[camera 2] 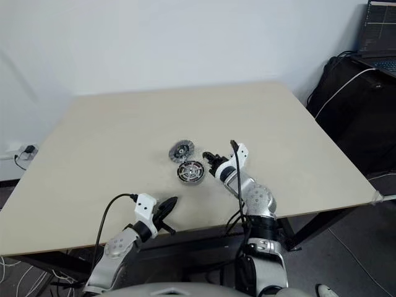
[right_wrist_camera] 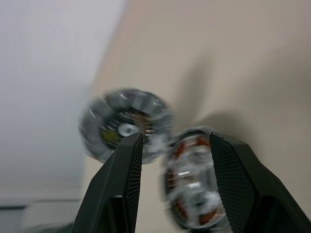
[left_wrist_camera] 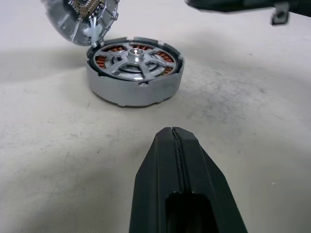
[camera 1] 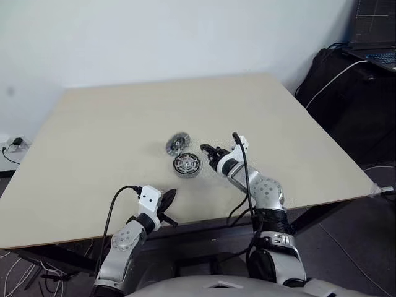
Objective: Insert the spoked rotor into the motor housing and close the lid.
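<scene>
My left pincer (camera 1: 168, 197) sits at the near edge of the counter (camera 1: 93, 142), low and left of centre in the head view, with its two black fingers (left_wrist_camera: 175, 165) pressed together and nothing between them. Ahead of it, in the middle of the frame, stands the housing (camera 1: 186, 164), a squat silvery cup with copper-brown windings showing around its centre. The rotor (left_wrist_camera: 137, 57) lies inside it, its spokes spread over the windings and its hub in the middle. Just above and left of the housing in the head view lies the lid (camera 1: 178, 145), touching or almost touching the housing's far edge; from my left wrist it looks tilted, leaning by the housing's rim.

My right pincer (camera 1: 207, 150) is just right of the housing, pointing toward it from the right. Its fingers (right_wrist_camera: 121, 184) stand apart and grip nothing; the lid and housing show blurred past them. Whether its tips touch the housing I cannot tell.
</scene>
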You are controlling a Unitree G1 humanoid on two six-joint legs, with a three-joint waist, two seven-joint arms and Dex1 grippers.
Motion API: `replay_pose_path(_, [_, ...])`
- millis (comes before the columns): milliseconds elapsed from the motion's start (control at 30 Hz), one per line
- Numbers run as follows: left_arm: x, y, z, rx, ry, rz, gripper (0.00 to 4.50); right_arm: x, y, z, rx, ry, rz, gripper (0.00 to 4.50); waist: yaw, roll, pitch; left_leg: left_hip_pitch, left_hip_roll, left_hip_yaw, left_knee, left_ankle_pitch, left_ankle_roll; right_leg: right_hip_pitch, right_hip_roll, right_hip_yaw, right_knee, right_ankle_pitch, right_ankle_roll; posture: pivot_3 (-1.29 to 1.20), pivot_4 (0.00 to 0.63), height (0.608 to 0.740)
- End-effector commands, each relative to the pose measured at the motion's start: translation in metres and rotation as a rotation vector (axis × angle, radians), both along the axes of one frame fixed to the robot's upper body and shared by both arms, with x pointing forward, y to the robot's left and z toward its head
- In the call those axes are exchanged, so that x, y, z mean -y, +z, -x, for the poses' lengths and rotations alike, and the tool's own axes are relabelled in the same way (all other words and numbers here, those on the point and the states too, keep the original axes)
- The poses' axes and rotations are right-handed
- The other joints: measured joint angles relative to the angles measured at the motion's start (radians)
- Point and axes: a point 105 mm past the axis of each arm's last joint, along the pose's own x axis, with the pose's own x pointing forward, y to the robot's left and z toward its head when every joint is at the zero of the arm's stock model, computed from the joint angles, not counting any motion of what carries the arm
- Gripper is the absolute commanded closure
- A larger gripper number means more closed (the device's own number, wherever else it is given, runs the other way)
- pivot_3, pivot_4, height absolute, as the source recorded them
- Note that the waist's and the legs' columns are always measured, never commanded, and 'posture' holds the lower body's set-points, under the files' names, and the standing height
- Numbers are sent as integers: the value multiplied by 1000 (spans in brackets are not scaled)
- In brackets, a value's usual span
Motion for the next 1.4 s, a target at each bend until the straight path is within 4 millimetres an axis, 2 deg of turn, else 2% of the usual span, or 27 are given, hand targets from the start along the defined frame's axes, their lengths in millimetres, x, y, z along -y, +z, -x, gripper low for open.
replay_pose_path(33, [3,14,-6,58,-17,8,4500,7,20,-7,105,-16,82,2194,-1,0,0,0,0,0,0,0,0,0,0,0,0,0,0,0,0,740])
replay_pose_path(100, [3,14,-6,58,-19,6,4500,7,25,-8,201,28,277,2194,-2,0,0,0,0,0,0,0,0,0,0,0,0,0,0,0,0,740])
replay_pose_path(200, [4,14,-7,60,-21,5,4500,-5,25,-6,365,154,611,2791,-4,0,0,0,0,1,0,0,0,0,0,0,0,0,0,0,0,740])
replay_pose_path(267, [4,14,-7,61,-21,5,4500,-18,25,-3,466,236,770,3464,-5,0,0,1,0,3,0,0,0,0,0,1,0,0,0,0,0,740])
replay_pose_path(367, [4,15,-8,64,-19,4,4500,-34,24,0,556,314,890,4418,-4,-1,0,1,1,3,0,0,0,0,1,2,0,0,0,0,0,740])
replay_pose_path(533, [4,15,-9,70,-14,3,4500,-56,23,-3,617,394,949,4465,3,-3,2,1,0,3,1,0,0,0,0,2,0,0,1,0,0,740])
replay_pose_path(833, [2,13,-8,67,-2,5,4500,-73,14,-13,594,445,942,4465,8,-4,2,1,0,2,0,0,0,-1,0,2,0,1,0,0,0,740])
replay_pose_path(1000, [1,11,-6,62,5,7,4500,-76,-5,-13,540,500,957,4465,7,-4,2,2,0,2,0,0,0,-1,0,2,1,1,0,0,0,740])
replay_pose_path(1200, [0,9,-4,59,9,9,4500,-72,-36,-3,402,606,962,4465,6,-4,1,2,0,3,0,0,0,-1,0,2,1,1,0,0,0,740])
replay_pose_path(1267, [0,9,-4,57,10,9,4500,-72,-36,-2,390,620,953,4465,6,-5,0,2,0,2,0,0,0,0,0,2,1,1,0,0,0,740])
replay_pose_path(1400, [1,8,-4,53,9,11,4500,-68,-9,-13,479,579,956,4465,6,-5,-1,3,0,2,1,0,0,1,0,2,1,1,0,0,0,740])
